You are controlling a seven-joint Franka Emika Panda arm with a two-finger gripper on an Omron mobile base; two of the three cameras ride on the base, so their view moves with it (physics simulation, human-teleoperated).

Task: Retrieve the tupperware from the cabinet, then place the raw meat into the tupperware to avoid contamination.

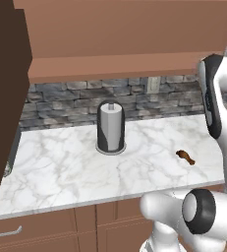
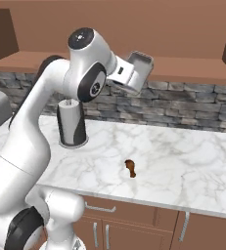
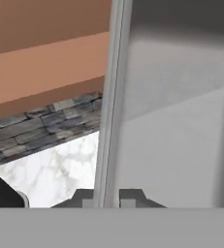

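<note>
Pinched on its rim between the two-finger gripper (image 3: 106, 196), the grey translucent rectangular tupperware (image 2: 140, 67) hangs high above the marble counter (image 2: 183, 161), small reddish-brown raw meat (image 2: 130, 168) lying well below.

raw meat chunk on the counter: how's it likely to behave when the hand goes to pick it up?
The raw meat is a small irregular chunk, so probably light. Its thin tapered end looks like a poor place to pinch; the thicker body seems safer. It lies flat on the smooth marble counter, so it may slide under a sideways nudge, and rolling seems unlikely.
</note>
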